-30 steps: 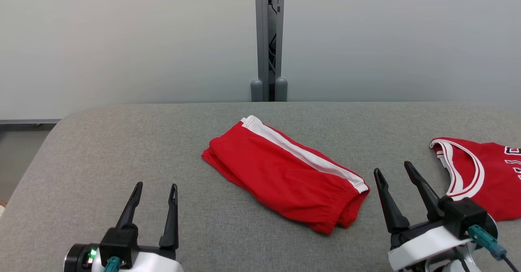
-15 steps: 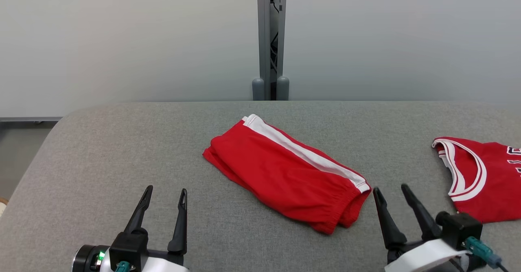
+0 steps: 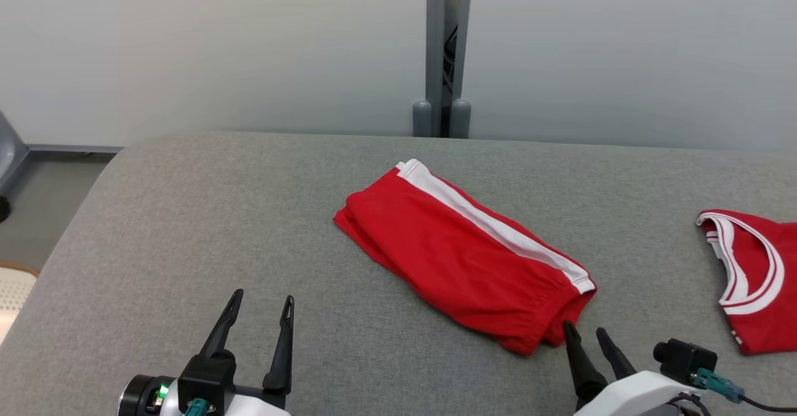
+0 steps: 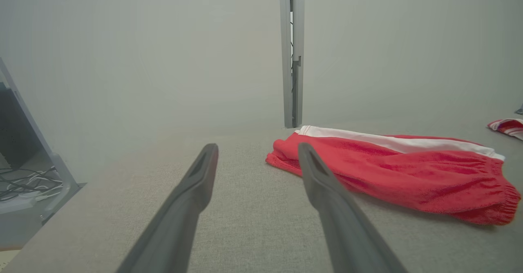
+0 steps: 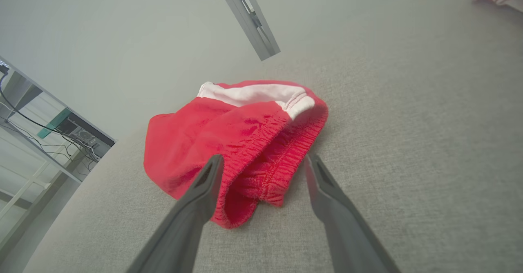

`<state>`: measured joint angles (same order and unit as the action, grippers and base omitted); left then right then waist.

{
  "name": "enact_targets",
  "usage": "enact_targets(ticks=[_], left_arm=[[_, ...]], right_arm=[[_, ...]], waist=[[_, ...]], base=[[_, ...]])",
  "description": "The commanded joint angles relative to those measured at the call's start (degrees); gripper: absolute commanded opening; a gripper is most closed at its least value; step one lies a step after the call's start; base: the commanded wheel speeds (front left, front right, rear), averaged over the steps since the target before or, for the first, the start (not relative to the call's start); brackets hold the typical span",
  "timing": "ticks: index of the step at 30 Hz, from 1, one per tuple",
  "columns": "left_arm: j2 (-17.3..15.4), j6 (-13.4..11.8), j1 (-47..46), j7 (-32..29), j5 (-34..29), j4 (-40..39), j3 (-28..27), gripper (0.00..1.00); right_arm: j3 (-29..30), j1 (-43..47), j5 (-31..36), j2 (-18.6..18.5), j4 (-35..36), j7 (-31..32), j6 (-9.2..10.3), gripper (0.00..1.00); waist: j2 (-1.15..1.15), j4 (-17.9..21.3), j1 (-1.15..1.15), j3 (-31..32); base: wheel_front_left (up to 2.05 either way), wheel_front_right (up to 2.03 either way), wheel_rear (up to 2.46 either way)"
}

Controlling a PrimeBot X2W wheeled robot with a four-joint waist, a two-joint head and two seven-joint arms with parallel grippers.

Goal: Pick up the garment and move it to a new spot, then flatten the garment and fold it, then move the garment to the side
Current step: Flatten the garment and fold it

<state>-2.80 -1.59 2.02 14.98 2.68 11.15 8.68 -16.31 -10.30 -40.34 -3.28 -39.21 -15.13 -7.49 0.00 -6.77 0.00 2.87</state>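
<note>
**Right gripper lined up on the elastic end: get a full-stack pinch**

Your right gripper (image 3: 584, 329) has its fingers spread and holds nothing. In the right wrist view the elastic edge (image 5: 282, 142) of the red shorts (image 3: 461, 254) sits between the two fingers. The tips are just beside that gathered end, and contact can't be called from these views.

The shorts lie doubled over in the middle of the grey padded table (image 3: 187, 217), running diagonally with the white stripe (image 3: 492, 226) on the far side. They already look folded, so this is likely the grab for moving them aside (judgement only).

To do it well:
- Come in low, with one finger skimming the table, so it slides under all the layers at the elastic end.
- The gathered band is thick, so close fully on it. A top-layer-only pinch would likely peel the fold open on the lift.
- Drag or lift slowly, because the free end will trail.

Your left gripper (image 3: 263, 296) is also spread and empty, hovering near the front-left of the table, well apart from the shorts. If the fold needs support, bring it to the far end (the end near the stripe's top).

A red jersey (image 3: 756, 279) lies at the right edge, apart from the shorts. Set the shorts down clear of it.
</note>
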Motion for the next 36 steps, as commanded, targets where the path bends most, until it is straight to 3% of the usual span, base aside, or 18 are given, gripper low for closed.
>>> enact_targets(ticks=[1, 7, 20, 36], left_arm=[[-0.3, 0.0, -1.0, 0.2, -0.2, 0.1, -0.2, 1.0], [-0.3, 0.3, -1.2, 0.2, -0.7, 0.4, 0.6, 1.0], [-0.2, -0.5, -1.5, 0.2, -0.2, 0.1, 1.9, 1.0], [-0.3, -0.4, -2.8, 0.2, -0.4, 0.5, 2.9, 1.0]], right_arm=[[-0.5, -0.9, -1.1, -0.1, -1.0, 0.0, 0.02, 1.0], [-2.7, -3.9, -6.5, 0.0, -5.2, 0.1, 0.02, 1.0], [-3.2, -8.3, -10.9, 0.1, -14.8, 0.0, 0.02, 1.0], [-7.9, -11.2, -20.8, 0.3, -14.5, 3.0, 0.01, 1.0]], waist=[[0.0, -0.7, 0.0, -0.4], [0.0, -2.4, 0.0, -1.2], [0.0, -4.0, 0.0, -2.7], [0.0, -5.7, 0.0, -4.5]], base=[[0.0, 0.0, 0.0], [0.0, 0.0, 0.0], [0.0, 0.0, 0.0], [0.0, 0.0, 0.0]])
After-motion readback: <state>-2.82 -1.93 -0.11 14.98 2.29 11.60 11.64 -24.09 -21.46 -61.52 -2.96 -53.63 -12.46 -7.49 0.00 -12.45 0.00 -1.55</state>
